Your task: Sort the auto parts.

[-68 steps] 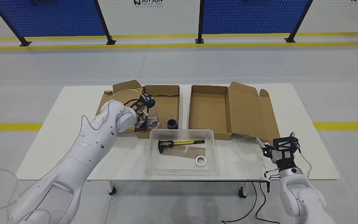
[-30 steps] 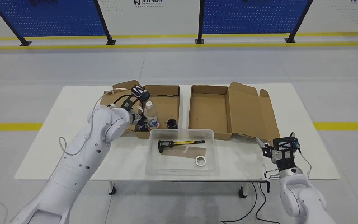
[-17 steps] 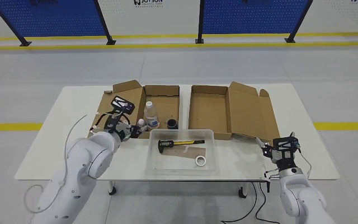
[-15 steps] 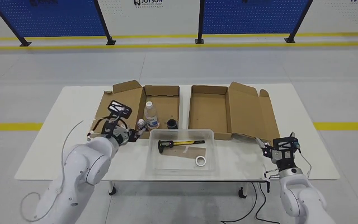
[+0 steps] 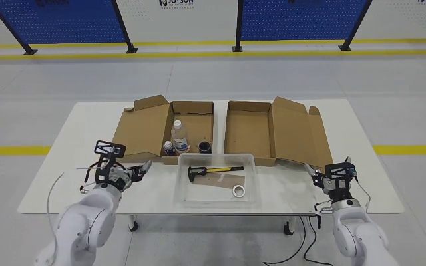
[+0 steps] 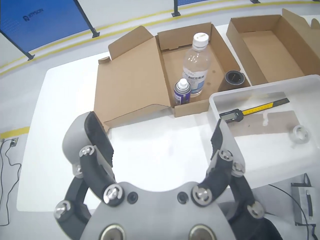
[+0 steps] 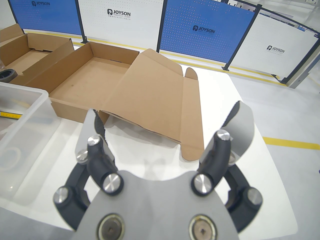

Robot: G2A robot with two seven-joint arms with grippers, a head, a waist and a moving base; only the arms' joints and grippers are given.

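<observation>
The left cardboard box [image 5: 193,114] [image 6: 175,58] holds an upright clear bottle [image 5: 178,135] [image 6: 196,66], a small spray can [image 5: 168,147] [image 6: 182,91] and a black cylindrical part [image 5: 204,146] [image 6: 233,78]. A clear plastic bin [image 5: 180,186] [image 6: 250,91] in front of the boxes holds a caliper [image 5: 213,171] [image 6: 250,111] and a white ring [image 5: 238,191] [image 6: 300,133]. My left gripper [image 5: 138,170] [image 6: 156,126] hangs open over the bare table, left of the bin. My right gripper [image 5: 326,174] [image 7: 165,112] is open near the front right edge.
The right cardboard box [image 5: 247,133] [image 7: 92,76] stands open with a bare floor. Its lid flap [image 5: 299,136] [image 7: 155,96] lies flat toward my right gripper. Bare table stretches left of the left box and right of the bin.
My left gripper let go of the small spray can in the left box and drew back to the front left of the table. The right arm has not moved.
</observation>
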